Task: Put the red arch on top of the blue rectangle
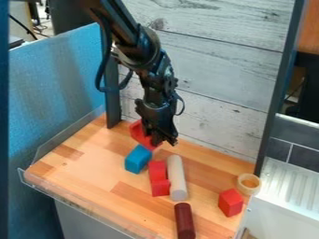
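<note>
You've got pretty bright, soft light on the wooden tabletop [87, 172] and pale wall [218, 60], while your blue panel [56, 88] looks dimmer and kinda patchy. Can't tell you where the light's coming from, but the white rack [289, 184] is super bright.

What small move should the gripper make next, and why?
I'd probably ease the gripper slightly toward the blue block, but only once the grip is confirmed: the red arch is right at the gripper, partly hidden by it, and mostly appears beyond the block rather than over it.
</note>
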